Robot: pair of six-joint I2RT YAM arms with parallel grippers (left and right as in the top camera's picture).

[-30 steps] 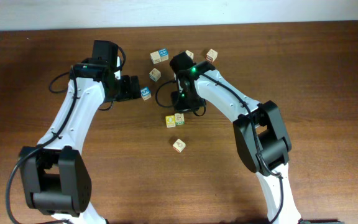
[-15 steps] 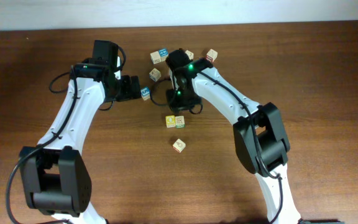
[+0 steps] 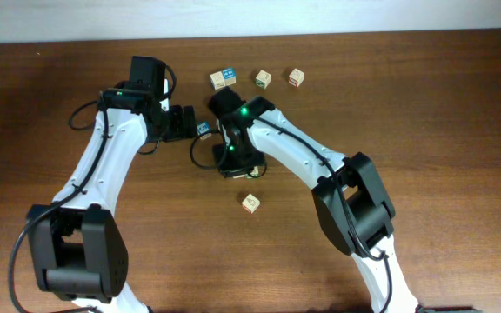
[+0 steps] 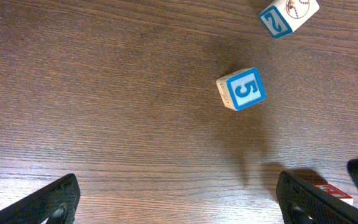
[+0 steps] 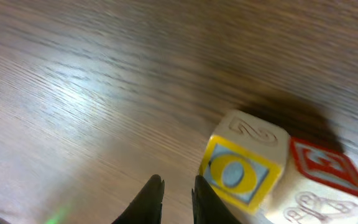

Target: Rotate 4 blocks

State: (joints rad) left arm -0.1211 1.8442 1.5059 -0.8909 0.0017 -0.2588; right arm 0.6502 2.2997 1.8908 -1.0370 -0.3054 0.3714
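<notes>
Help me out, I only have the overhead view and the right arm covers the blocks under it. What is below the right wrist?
Observer: A yellow O block sits touching a red-framed block, side by side.
Operator: Are the right fingers holding either one?
Observer: No. The right fingers are almost closed on nothing, just short of the yellow O block.
Operator: And the block by the left arm?
Observer: It is a blue 5 block, lying untouched ahead of the wide-open left fingers.
</notes>
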